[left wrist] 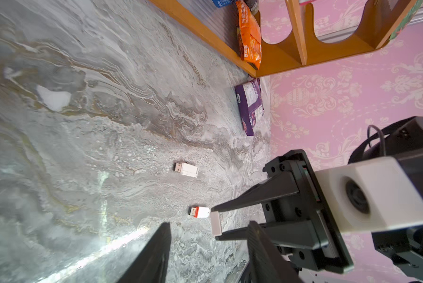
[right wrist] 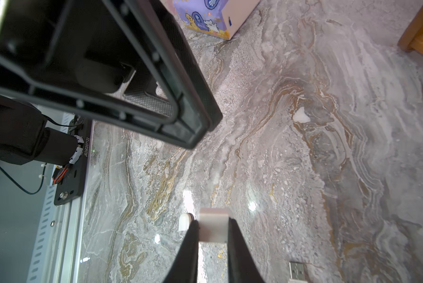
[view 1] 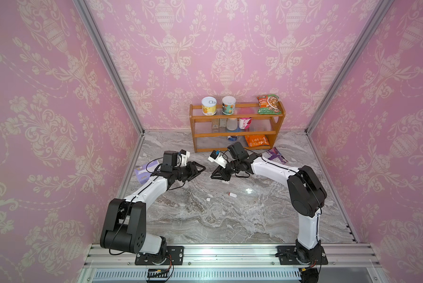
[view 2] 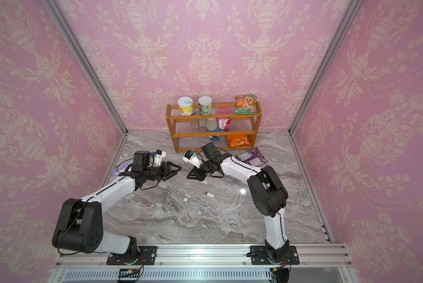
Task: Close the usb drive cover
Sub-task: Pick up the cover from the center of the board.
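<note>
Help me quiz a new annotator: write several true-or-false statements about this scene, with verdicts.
1. The right gripper holds a white cap in its jaws. True.
2. Both loose USB drives are capped. False: the red-and-white drive and the white drive show bare connectors.
3. The left gripper holds a drive. False: the left gripper is empty, jaws apart.
4. An orange snack bag lies on the wooden shelf's bottom level. True.
</note>
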You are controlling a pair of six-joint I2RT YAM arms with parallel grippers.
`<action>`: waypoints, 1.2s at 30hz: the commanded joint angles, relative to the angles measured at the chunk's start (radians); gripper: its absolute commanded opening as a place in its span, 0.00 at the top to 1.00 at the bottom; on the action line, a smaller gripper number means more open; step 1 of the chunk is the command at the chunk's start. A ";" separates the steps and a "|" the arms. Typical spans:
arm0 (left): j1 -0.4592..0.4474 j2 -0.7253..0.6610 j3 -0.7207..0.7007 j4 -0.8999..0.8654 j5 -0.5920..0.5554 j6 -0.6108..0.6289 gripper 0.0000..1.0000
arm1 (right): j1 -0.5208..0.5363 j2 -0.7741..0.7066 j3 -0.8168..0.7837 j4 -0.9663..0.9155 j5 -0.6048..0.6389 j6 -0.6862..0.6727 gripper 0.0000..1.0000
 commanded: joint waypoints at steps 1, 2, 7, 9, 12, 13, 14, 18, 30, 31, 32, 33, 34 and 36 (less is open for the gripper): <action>-0.017 0.039 -0.013 0.133 0.064 -0.098 0.55 | -0.004 -0.041 -0.037 0.015 -0.046 0.011 0.96; -0.023 0.047 -0.009 0.132 0.063 -0.101 0.55 | -0.003 -0.049 -0.043 0.013 -0.045 0.008 0.96; -0.051 0.065 0.003 0.134 0.067 -0.103 0.55 | -0.004 -0.069 -0.057 -0.006 -0.023 -0.012 0.95; -0.055 0.068 0.004 0.124 0.069 -0.098 0.55 | -0.003 -0.071 -0.054 -0.005 -0.021 -0.012 0.95; -0.063 0.067 0.002 0.121 0.077 -0.099 0.55 | -0.004 -0.070 -0.050 -0.004 -0.007 -0.017 0.94; -0.066 0.068 0.004 0.110 0.078 -0.094 0.55 | -0.003 -0.072 -0.049 -0.003 -0.002 -0.018 0.94; -0.068 0.067 0.005 0.099 0.076 -0.089 0.55 | -0.004 -0.075 -0.050 0.000 0.000 -0.020 0.93; -0.077 0.065 -0.004 0.101 0.099 -0.096 0.55 | -0.003 -0.079 -0.043 -0.012 0.024 -0.040 0.92; -0.092 0.049 -0.023 0.046 0.132 -0.070 0.54 | 0.001 -0.142 -0.106 0.021 0.088 -0.097 0.91; -0.094 0.050 -0.022 0.041 0.133 -0.067 0.54 | 0.003 -0.144 -0.108 0.023 0.087 -0.099 0.90; -0.095 0.051 -0.021 0.035 0.134 -0.065 0.54 | 0.002 -0.147 -0.111 0.023 0.084 -0.102 0.90; -0.098 0.055 -0.019 0.031 0.135 -0.060 0.54 | 0.002 -0.148 -0.112 0.023 0.084 -0.105 0.90; -0.101 0.059 -0.018 0.032 0.135 -0.059 0.55 | 0.004 -0.150 -0.114 0.024 0.085 -0.105 0.90; -0.108 0.063 -0.018 0.032 0.137 -0.059 0.55 | 0.007 -0.151 -0.115 0.022 0.085 -0.116 0.90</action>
